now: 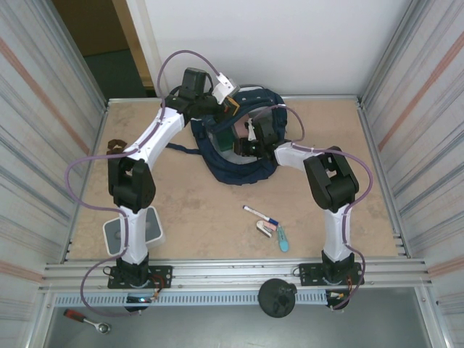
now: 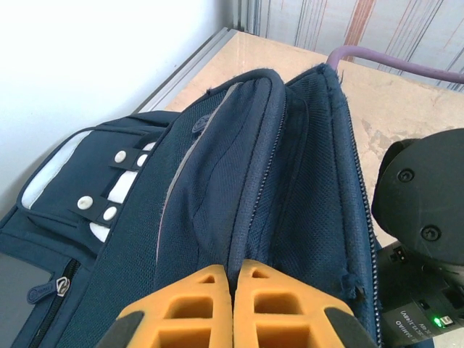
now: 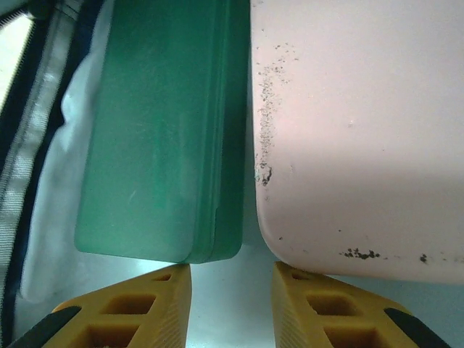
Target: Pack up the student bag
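Observation:
The navy student bag (image 1: 233,171) lies at the back middle of the table with its mouth held up. My left gripper (image 1: 226,106) sits at the bag's upper rim. In the left wrist view its orange fingers (image 2: 233,268) are shut on the zipper edge of the bag (image 2: 217,167). My right gripper (image 1: 243,142) reaches into the opening from the right. In the right wrist view it (image 3: 232,268) is open with nothing between the fingers. Just beyond the fingertips, a green box (image 3: 152,130) and a pink case (image 3: 355,123) stand side by side against the grey lining (image 3: 47,217).
A marker (image 1: 259,214), a small pink-and-white item (image 1: 267,229) and a teal item (image 1: 283,238) lie on the table in front of the right arm. A white box (image 1: 134,232) stands at the near left by the left arm's base. Pale striped panels close both sides.

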